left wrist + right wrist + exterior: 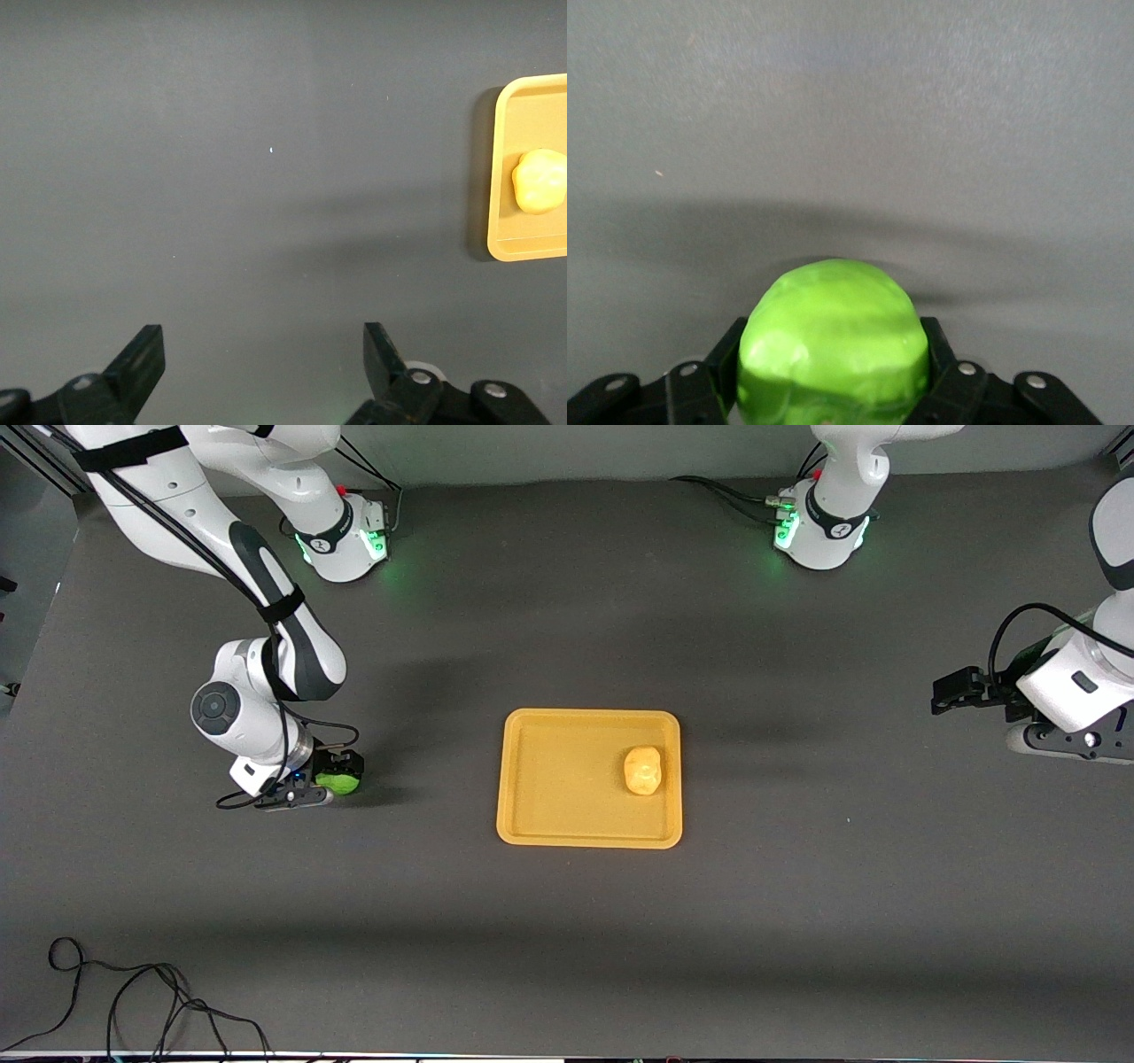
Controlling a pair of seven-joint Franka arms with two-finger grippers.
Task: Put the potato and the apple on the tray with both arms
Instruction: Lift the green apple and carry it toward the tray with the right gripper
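The bright green apple (338, 782) sits low at the table toward the right arm's end, and my right gripper (342, 772) is shut on it. In the right wrist view the apple (833, 336) fills the gap of the right gripper (834, 359), with a black finger pressed to each side. The pale yellow-tan potato (644, 770) lies on the orange-yellow tray (567, 815) mid-table, at the tray's end toward the left arm. My left gripper (950, 691) waits open and empty over bare table at the left arm's end. From the left gripper (263, 341), the tray (500, 177) and potato (540, 181) show at the frame's edge.
A loose black cable (133, 1001) lies on the dark grey table near the front camera's edge, toward the right arm's end. Both arm bases (345, 540) (819, 531) stand along the edge farthest from the front camera.
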